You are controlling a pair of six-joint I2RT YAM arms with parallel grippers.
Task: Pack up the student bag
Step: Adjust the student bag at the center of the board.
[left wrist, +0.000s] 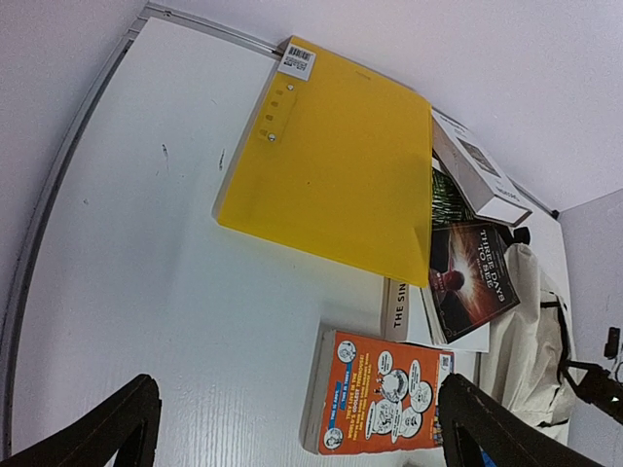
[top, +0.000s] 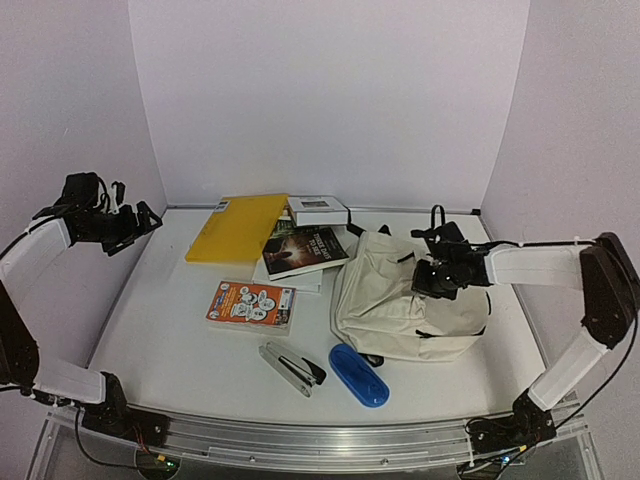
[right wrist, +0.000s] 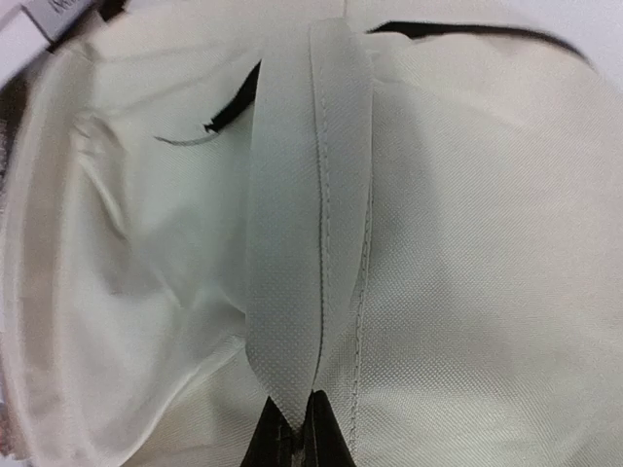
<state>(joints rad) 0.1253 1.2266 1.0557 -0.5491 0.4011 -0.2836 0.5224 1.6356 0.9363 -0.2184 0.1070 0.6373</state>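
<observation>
Left gripper (top: 148,216) hangs wide open, holding nothing; yellow folder (left wrist: 341,175) and orange book (left wrist: 380,394) lie ahead of my fingers. Right gripper (right wrist: 292,443) is clamped tight on a raised seam of the student bag (top: 385,315), directly beneath it.

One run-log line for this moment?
left gripper: open, empty | right gripper: shut on student bag fabric fold | books, stapler, blue case: outside bag

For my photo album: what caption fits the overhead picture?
Right gripper pinches the bag; left gripper hangs open; books, stapler and blue case lie unpacked.
</observation>
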